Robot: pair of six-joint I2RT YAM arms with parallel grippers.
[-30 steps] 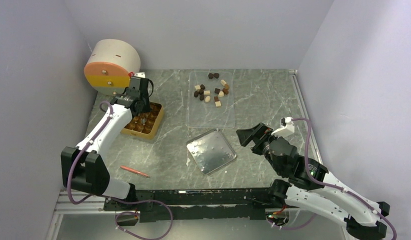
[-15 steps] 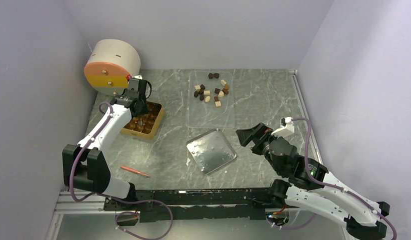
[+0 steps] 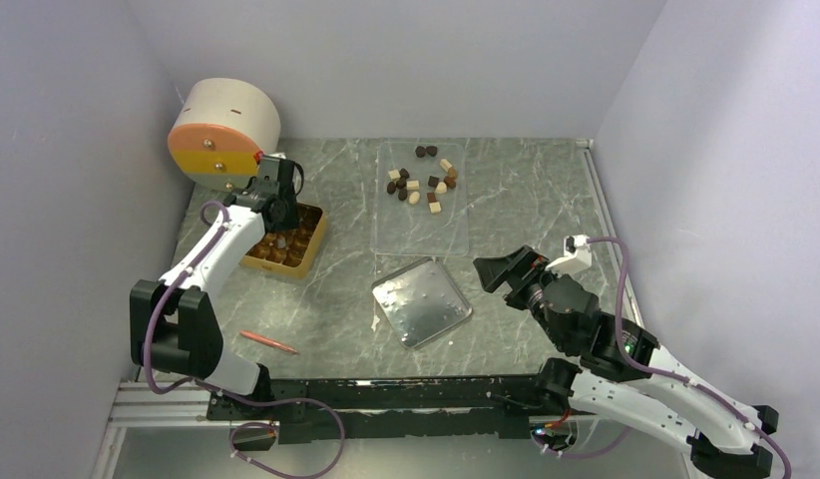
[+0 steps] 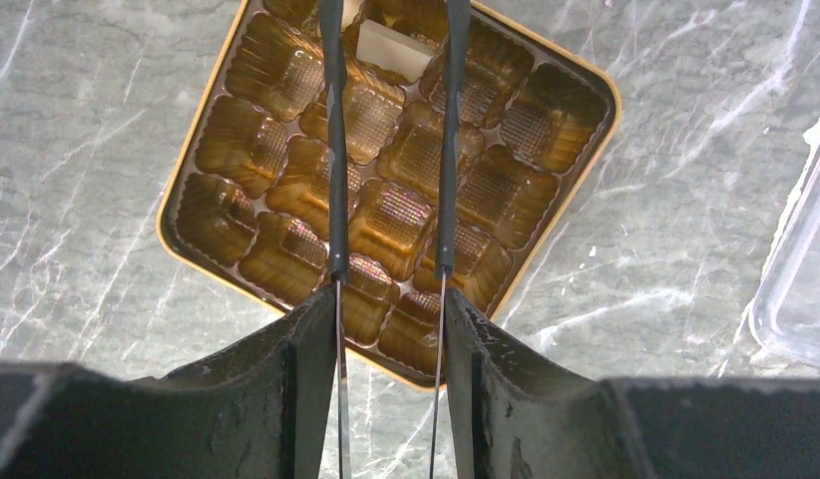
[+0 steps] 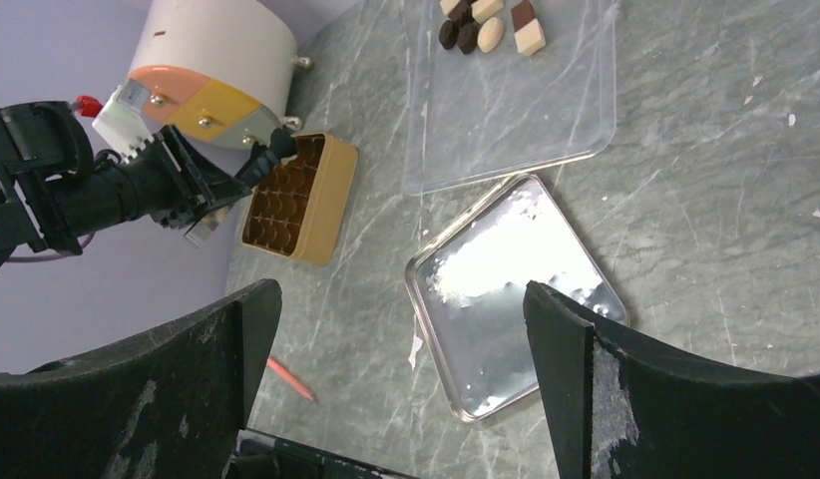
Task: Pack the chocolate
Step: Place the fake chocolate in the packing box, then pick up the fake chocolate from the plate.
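The chocolate pieces (image 3: 423,185), dark brown, mid brown and cream, lie scattered on a clear plastic tray (image 3: 421,228) at the back middle; a few show in the right wrist view (image 5: 486,25). The golden-tan compartment box (image 3: 304,257) sits at the left. My left gripper (image 3: 276,212) hovers over it, with two thin black-sleeved prongs reaching down from its fingers. In the left wrist view the gripper (image 4: 391,299) is open, and one cream piece (image 4: 391,50) lies in a far compartment between the prongs, untouched. My right gripper (image 3: 496,271) is wide open and empty (image 5: 401,309).
A shiny metal tray (image 3: 421,299) lies in the middle front, also in the right wrist view (image 5: 516,289). A red-orange pen (image 3: 268,342) lies front left. A cream and orange drum (image 3: 221,130) stands at the back left, close to the left arm.
My left gripper has come down slightly over the box. The right arm has barely shifted.
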